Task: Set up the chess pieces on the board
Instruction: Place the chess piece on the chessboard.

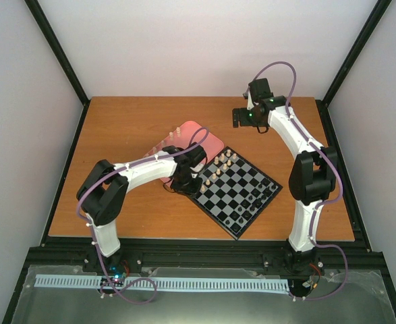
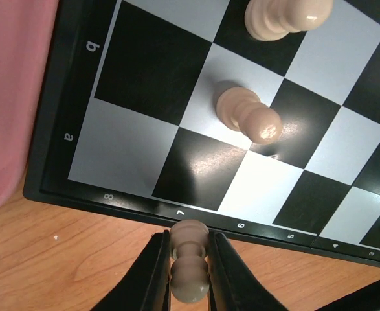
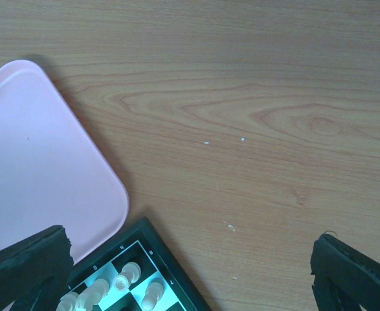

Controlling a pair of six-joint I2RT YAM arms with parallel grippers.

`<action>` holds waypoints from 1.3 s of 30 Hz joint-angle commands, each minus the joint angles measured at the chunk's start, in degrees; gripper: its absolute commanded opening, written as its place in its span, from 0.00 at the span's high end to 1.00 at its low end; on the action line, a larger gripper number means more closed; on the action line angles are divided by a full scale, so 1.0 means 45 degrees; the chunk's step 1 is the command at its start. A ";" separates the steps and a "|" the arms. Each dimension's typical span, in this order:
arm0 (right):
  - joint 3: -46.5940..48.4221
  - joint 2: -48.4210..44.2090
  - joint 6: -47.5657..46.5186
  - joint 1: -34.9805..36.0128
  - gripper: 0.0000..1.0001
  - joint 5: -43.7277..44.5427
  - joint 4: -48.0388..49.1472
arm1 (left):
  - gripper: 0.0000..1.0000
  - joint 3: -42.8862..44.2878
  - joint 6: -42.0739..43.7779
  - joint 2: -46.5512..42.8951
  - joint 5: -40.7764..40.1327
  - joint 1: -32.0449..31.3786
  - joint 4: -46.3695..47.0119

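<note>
Nearest, the left arm (image 1: 127,179) reaches from its base across the brown wooden surface (image 1: 130,121) to the left corner of the square chessboard of black and light grey checks (image 1: 235,192). Its jaws are closed on a small cream, peg-like chess piece with a rounded head (image 2: 190,259). They pinch it at the body, so its foot points down and is free to meet a square. In the left wrist view the held piece hangs at the board's black border, beside the printed 7, and is not yet over a square. Whether it touches anything below I cannot tell. I judge it is meant for the row along that edge, whose squares show bare in that view.

Further in, two more cream pieces stand on the board, one on a light square (image 2: 248,116) and another beyond it (image 2: 287,16). From above, the cream pieces (image 1: 222,164) gather along the board's upper-left side and small black pieces (image 1: 250,204) sit toward the opposite side, so the setup looks partly done.

Behind the left wrist lies a pink rounded tray (image 1: 201,135), right beside the board. I cannot tell whether the two touch. It is probably where loose pieces wait.

Farthest, the right arm (image 1: 299,142) hovers over bare wood beyond the board. Its jaws are spread wide and hold nothing. I judge it is parked there to leave the left arm room.
</note>
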 commanded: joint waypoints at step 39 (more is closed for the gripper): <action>-0.0112 -0.0523 -0.0085 -0.0148 0.00 -0.0153 0.0147 | 0.77 0.0981 -0.0031 0.1301 0.0002 -0.0274 0.0658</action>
